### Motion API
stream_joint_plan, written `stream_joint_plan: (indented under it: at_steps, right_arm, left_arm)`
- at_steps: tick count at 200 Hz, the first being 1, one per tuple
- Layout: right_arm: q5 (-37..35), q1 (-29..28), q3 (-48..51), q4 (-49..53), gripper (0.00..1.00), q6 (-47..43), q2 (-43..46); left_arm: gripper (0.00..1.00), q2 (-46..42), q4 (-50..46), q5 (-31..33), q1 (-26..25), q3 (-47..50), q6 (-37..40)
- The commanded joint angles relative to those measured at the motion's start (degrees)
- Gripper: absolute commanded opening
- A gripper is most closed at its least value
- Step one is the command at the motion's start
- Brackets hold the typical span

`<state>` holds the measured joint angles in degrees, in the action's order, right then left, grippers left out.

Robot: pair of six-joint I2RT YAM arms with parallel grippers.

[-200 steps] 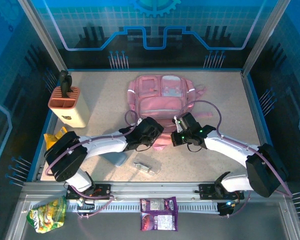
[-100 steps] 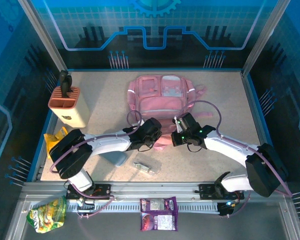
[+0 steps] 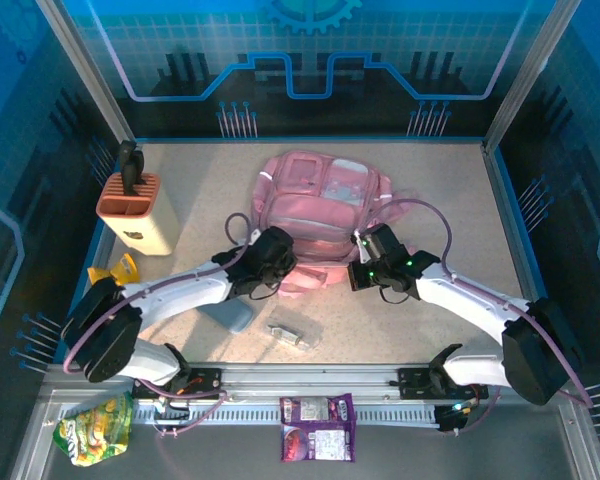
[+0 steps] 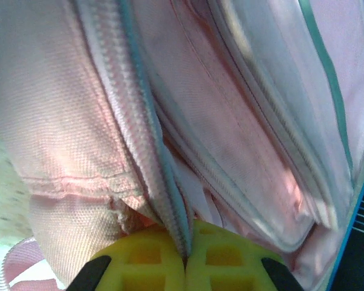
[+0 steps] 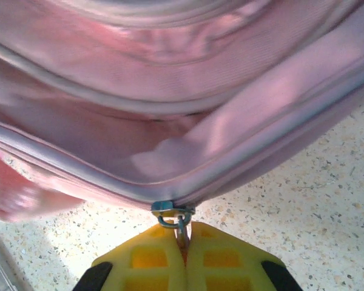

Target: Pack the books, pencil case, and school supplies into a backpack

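The pink backpack lies at mid-table, its near edge lifted between both grippers. My left gripper is shut on the backpack's zipper edge, pinched between its yellow pads. On the backpack's near right corner, my right gripper is shut on the metal zipper pull, with pink fabric above it. The grey-blue pencil case lies under the left arm. A small clear, silvery supply item rests near the front. A crumpled yellow thing pokes out at the left edge. The navy book is out of view.
A beige, orange-topped block stands at the back left. On the front rail lie a yellow foil snack bag and purple snack packets. A blue rim and glass walls enclose the table.
My left gripper has moved left and back, dragging the backpack's near edge with it. The backpack has shifted and bulged. The right gripper stays about where it was, holding the zipper pull.
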<state>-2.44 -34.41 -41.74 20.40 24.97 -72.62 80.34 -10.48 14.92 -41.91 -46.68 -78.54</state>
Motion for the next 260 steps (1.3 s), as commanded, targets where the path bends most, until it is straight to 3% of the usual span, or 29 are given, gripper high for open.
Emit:
stream_joint_plan:
  at_steps: [1,26,60,72,83,100,131,144,162,196,230,260]
  right_arm:
    - [-3.4,1.6,-0.6,6.1,0.00,-0.9,0.6]
    - [-1.3,0.1,-2.5,4.8,0.00,-1.3,-1.8]
    - [2.1,-5.5,-4.5,0.8,0.00,0.8,-6.1]
    - [3.6,-6.2,-5.4,-0.2,0.00,1.5,-7.7]
    - [4.6,-6.9,-5.7,-1.9,0.00,1.8,-8.8]
    - [3.9,-8.3,-6.7,-1.8,0.00,1.3,-10.3]
    - [5.1,-8.4,-5.8,-2.9,0.00,1.3,-11.6]
    - [5.6,-8.3,-5.1,-4.1,0.00,1.7,-11.9]
    - [6.0,-8.3,-4.2,-5.8,0.00,2.2,-12.6]
    - [6.0,-8.3,-3.3,-7.3,0.00,3.3,-13.5]
    - [4.1,-8.3,-2.7,-7.6,0.00,3.1,-12.4]
    - [3.1,-8.3,-3.0,-7.2,0.00,2.5,-12.1]
  left_arm:
    - [0.00,-4.4,-7.9,5.3,6.0,1.6,7.7]
    - [0.00,-5.1,-9.0,4.4,10.9,0.1,14.9]
    - [0.02,-2.7,-11.1,3.1,12.7,-3.7,19.6]
    - [0.08,-3.0,-10.6,1.6,12.6,-3.8,19.4]
    - [0.22,-3.9,-11.7,1.6,12.4,-3.6,18.4]
    - [0.28,-6.7,-13.9,1.1,12.0,-2.7,16.5]
    - [0.48,-11.0,-16.4,3.7,5.7,0.1,7.6]
    - [0.52,-10.9,-13.2,3.1,2.3,1.7,2.6]
    - [0.58,-8.0,-9.8,3.8,-2.6,1.3,-2.7]
    - [0.71,0.0,-6.2,3.5,-6.4,-2.5,-9.9]
    - [0.72,5.5,-2.4,3.6,-7.0,-4.0,-13.8]
    - [0.56,9.5,-4.1,4.6,-7.2,-7.4,-14.4]
